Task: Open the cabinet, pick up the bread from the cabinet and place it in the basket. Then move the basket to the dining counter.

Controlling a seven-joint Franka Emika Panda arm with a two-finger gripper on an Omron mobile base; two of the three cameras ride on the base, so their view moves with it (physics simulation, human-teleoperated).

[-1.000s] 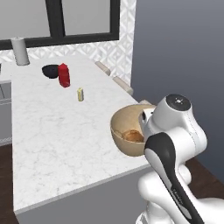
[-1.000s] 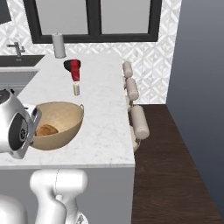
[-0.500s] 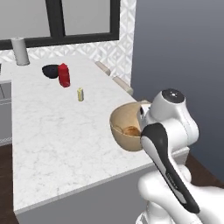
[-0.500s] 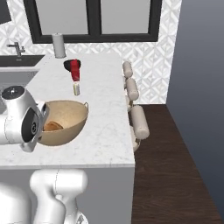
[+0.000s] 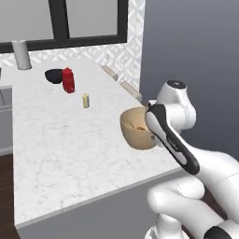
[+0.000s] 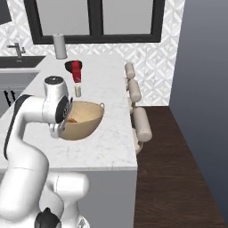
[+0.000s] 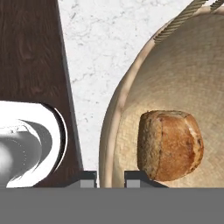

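Since a second ago the basket (image 5: 136,130) has travelled further over the dining counter (image 5: 70,140), now at centre-right of the left base view. The gripper (image 7: 109,178) pinches its rim; the bread (image 7: 169,144) lies inside. Transport step nearly done. Open marble lies left; the counter edge sits near at right.

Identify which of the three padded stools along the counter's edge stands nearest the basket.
The near stool, closest to the camera. It sits level with the basket; the other two stand farther back towards the patterned wall.
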